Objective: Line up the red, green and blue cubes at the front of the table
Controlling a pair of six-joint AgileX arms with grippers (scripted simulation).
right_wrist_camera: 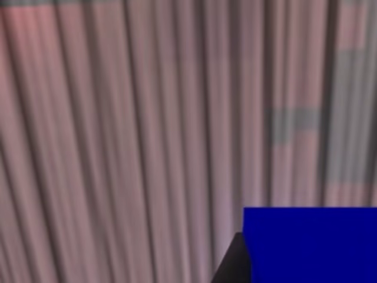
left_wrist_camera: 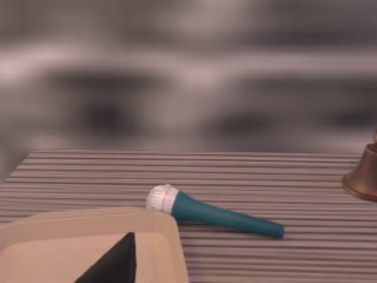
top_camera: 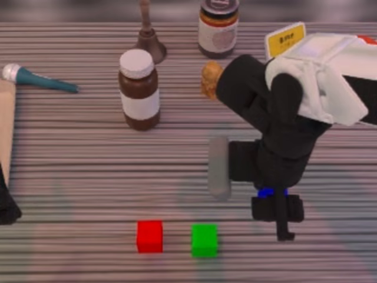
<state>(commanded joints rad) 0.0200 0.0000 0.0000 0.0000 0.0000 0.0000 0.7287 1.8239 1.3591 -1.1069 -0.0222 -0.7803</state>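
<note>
Taking the green cube [top_camera: 204, 240] as landmark: the red cube [top_camera: 149, 236] sits near on its left with a bare gap between them. To its right the striped table [top_camera: 88, 177] is bare, but the right gripper [top_camera: 277, 207], closed on the blue cube [top_camera: 272, 192], hangs there. Behind it, open table reaches a brown jar [top_camera: 139, 89].

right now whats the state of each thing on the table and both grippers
red cube: resting on the table, front, untouched
green cube: resting just right of the red one, small gap between
blue cube: under the right gripper, mostly hidden
left gripper: parked at the table's left edge
brown jar: upright, white lid on
far jar: upright, lid on
bell: upright
microphone: lying flat
</note>
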